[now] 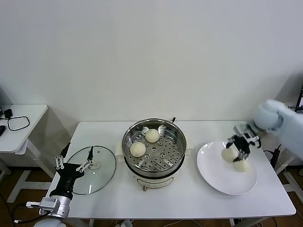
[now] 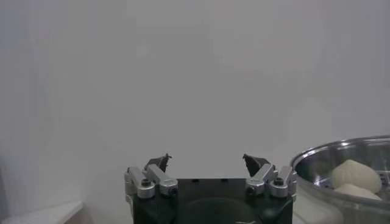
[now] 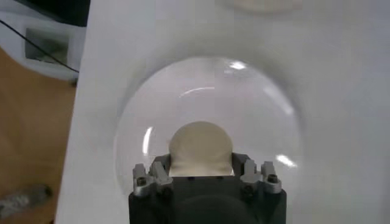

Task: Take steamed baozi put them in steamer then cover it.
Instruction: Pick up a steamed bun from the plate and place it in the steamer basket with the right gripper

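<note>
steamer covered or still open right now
Open. The steamer has no cover on it: the glass lid lies flat on the table to its left, and two baozi sit exposed on the perforated tray.

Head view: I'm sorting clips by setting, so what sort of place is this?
Probably a lab mock-up of a kitchen: a plain white table against a bare wall holds an electric steamer, its glass lid and a plate of buns.

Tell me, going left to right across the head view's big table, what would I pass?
Left end effector, open → glass lid → steamer holding two buns → white plate, where the right end effector grips a bun.
</note>
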Motion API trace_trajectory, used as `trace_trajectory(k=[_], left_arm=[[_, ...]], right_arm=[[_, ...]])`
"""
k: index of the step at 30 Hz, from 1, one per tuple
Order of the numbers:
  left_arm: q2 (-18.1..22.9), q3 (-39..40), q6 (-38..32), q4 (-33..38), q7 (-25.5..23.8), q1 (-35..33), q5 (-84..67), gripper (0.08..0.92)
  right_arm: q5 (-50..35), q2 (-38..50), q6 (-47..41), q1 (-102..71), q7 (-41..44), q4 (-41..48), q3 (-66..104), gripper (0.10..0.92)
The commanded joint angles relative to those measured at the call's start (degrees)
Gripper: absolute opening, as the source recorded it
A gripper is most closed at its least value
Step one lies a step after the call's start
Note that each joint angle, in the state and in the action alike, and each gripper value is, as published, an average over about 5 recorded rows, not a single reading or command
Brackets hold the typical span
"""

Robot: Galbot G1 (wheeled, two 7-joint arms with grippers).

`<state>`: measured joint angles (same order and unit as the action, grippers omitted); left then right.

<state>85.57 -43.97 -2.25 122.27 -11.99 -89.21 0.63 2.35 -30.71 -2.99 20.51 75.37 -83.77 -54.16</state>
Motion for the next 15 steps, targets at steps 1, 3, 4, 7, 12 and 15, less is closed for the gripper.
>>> trace_trajectory(k=[1, 3, 4, 7, 12, 15], left_arm=[[-0.23, -0.32, 0.23, 0.1, -0.07, -0.01, -0.01, 0.823], [-0.26, -0.46, 0.24, -0.01, -0.11, 0.02, -0.04, 0.823], [-0.28, -0.53, 0.23, -0.1, -0.14, 0.03, -0.05, 0.823], [-0.35, -0.73, 0.18, -0.48, -0.24, 0.09, -0.05, 0.823], [-0.41, -0.99, 0.11, -1.04, -0.41, 0.27, -0.08, 0.823], [-0.57, -1.19, 0.02, -1.44, -0.49, 0.33, -0.07, 0.823]], right_arm=[[-1.38, -9.93, 13.73, 24.19, 0.69, -6.41, -11.61, 0.67], [-1.38, -13.6, 17.36, 25.56, 0.4, -6.49, -12.79, 0.67], [-1.13, -15.71, 19.23, 26.17, 0.01, -6.46, -13.5, 0.67], [0.77, -21.09, 23.06, 26.68, -1.44, -6.21, -15.12, 0.67], [2.9, -28.16, 25.8, 25.11, -4.3, -5.66, -16.94, 0.67], [4.38, -31.21, 27.29, 23.12, -6.18, -5.37, -17.58, 0.67]])
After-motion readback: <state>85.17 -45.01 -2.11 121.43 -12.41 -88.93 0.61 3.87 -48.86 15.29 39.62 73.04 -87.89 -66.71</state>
